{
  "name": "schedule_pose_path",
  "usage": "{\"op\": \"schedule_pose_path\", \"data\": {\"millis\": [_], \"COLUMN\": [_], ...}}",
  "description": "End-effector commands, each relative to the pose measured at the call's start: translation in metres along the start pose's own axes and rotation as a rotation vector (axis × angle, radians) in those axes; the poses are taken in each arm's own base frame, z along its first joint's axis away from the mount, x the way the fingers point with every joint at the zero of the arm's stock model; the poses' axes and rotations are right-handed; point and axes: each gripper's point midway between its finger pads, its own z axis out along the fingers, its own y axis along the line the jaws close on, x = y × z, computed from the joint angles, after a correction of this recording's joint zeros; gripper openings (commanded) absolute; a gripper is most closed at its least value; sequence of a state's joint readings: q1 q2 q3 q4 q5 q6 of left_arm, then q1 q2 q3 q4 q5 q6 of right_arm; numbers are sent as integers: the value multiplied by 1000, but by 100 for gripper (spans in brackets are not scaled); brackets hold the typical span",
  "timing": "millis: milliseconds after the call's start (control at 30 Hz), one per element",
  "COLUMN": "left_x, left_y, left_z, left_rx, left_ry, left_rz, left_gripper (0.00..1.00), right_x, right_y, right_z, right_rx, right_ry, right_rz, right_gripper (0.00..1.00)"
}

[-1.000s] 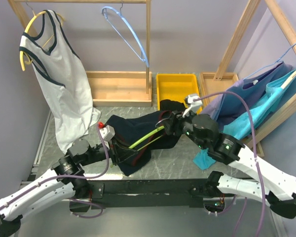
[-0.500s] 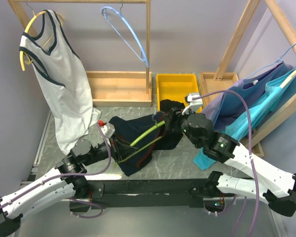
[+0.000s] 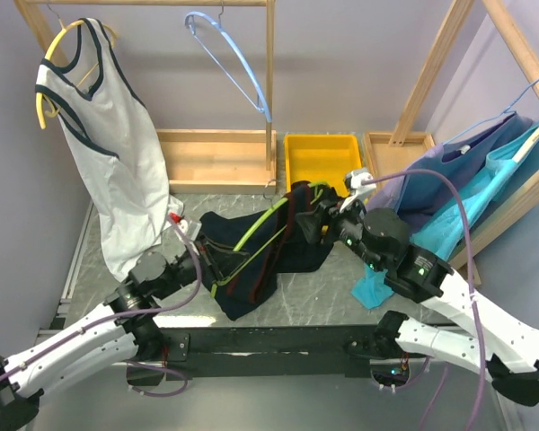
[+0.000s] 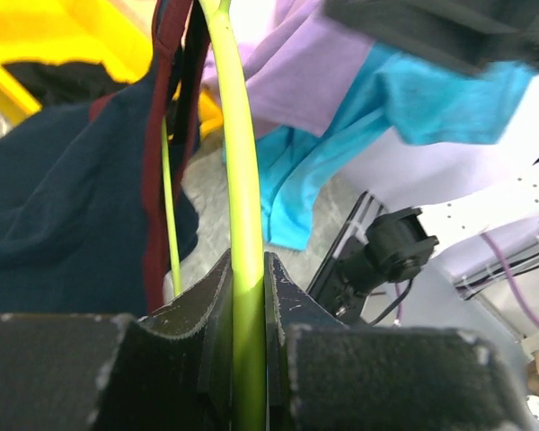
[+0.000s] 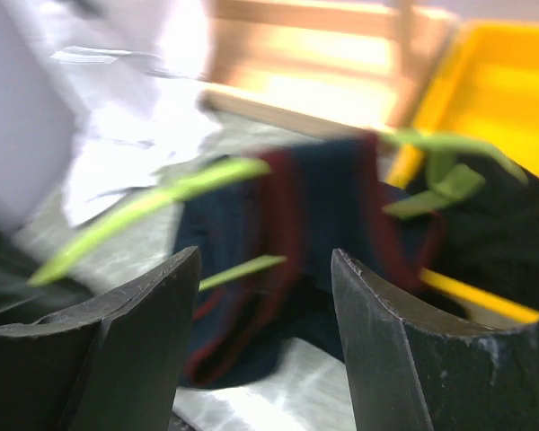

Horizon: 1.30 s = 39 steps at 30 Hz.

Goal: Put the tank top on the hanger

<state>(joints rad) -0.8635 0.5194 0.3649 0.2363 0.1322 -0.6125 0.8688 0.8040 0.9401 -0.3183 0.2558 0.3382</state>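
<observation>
Sagging limp, the tank top [image 3: 298, 253] drapes the slim, curved hanger [image 3: 256, 231].

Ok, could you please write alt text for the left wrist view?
The left gripper is shut on a lime-green hanger, which runs up beside a navy tank top with dark red trim. A turquoise garment lies behind.

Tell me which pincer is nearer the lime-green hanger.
Left. The left pincer is shut on the hanger; the right pincer is open, apart from it near its hook end.
</observation>
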Motion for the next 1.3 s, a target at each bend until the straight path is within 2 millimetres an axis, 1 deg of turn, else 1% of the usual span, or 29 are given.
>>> {"op": "schedule_pose_path", "data": {"millis": [0, 33, 67, 100, 133, 167, 200, 233, 333, 433, 567, 633, 733, 767, 800, 833, 867, 900, 933, 967, 1000, 1033, 1067, 1100, 1133, 1167, 1200, 1233, 1267], "left_x": [-35, -35, -35, -35, -34, -34, -34, -33, -34, -33, -29, -28, -27, -28, -26, -27, -26, -25, -23, -23, -26, -27, -25, -35, -37, -36, -44, -48, -37], "left_y": [-20, -21, -24, -24, -25, -26, -28, -28, -31, -32, -36, -37, -34, -36, -36, -36, -35, -33, -31, -28, -24, -22, -17, -9, -2, 2, 17, 26, 40], "left_z": [13, 15, 16, 19, 20, 21, 23, 24, 22, 21, 21, 23, 25, 25, 25, 25, 26, 28, 28, 29, 29, 28, 26, 23, 19, 9, 3, -2, -16], "left_rx": [50, 56, 71, 73, 75, 78, 84, 87, 98, 102, 123, 132, 124, 132, 133, 133, 130, 121, 107, 91, 62, 45, 14, -47, -89, -131, -224, -281, -379], "left_ry": [-89, -86, -78, -71, -63, -59, -49, -45, -45, -32, -9, 2, -2, -5, -2, -4, 0, 3, 14, 18, 4, 0, 10, -34, -49, -41, -84, -106, -66], "left_rz": [8, 9, 9, 9, 10, 11, 14, 14, 15, 22, 28, 29, 26, 27, 24, 22, 19, 12, 8, -2, -10, -13, -24, -32, -43, -70, -81, -93, -123], "left_gripper": [1, 1, 1, 1, 1, 1, 1, 1, 1, 1, 1, 1, 1, 1, 1, 1, 1, 2, 6, 35, 47, 50, 58, 65, 73, 81, 81, 81, 81], "right_x": [-12, -17, -9, -9, -14, -9, -10, -9, -3, -2, -6, -2, 7, 9, 14, 16, 17, 19, 19, 21, 21, 18, 19, 25, 26, 26, 33, 36, 39], "right_y": [47, 45, 48, 49, 49, 50, 50, 45, 41, 42, 39, 38, 35, 33, 31, 28, 25, 22, 18, 15, 14, 6, 3, 0, -2, -8, -11, -13, -17], "right_z": [-1, 3, 11, 16, 20, 28, 33, 41, 55, 63, 68, 71, 74, 75, 76, 76, 76, 76, 75, 74, 75, 73, 72, 71, 69, 67, 67, 67, 66], "right_rx": [-162, -122, -112, -99, -86, -74, -63, -14, 33, 47, 74, 79, 91, 98, 104, 115, 127, 138, 159, 170, 178, 218, 233, 245, 256, 284, 294, 303, 322], "right_ry": [-54, -68, -40, -37, -46, -33, -41, -37, -18, -26, -67, -73, -59, -58, -53, -56, -57, -54, -57, -55, -71, -86, -90, -88, -92, -101, -94, -90, -88], "right_rz": [-116, -128, -156, -163, -161, -178, -182, -192, -221, -229, -214, -211, -208, -207, -210, -211, -212, -218, -229, -237, -236, -243, -249, -260, -271, -275, -284, -293, -303], "right_gripper": [68, 68, 68, 68, 68, 68, 68, 68, 68, 68, 61, 60, 48, 37, 29, 20, 0, 0, 0, 0, 0, 0, 0, 0, 0, 0, 0, 0, 0]}}
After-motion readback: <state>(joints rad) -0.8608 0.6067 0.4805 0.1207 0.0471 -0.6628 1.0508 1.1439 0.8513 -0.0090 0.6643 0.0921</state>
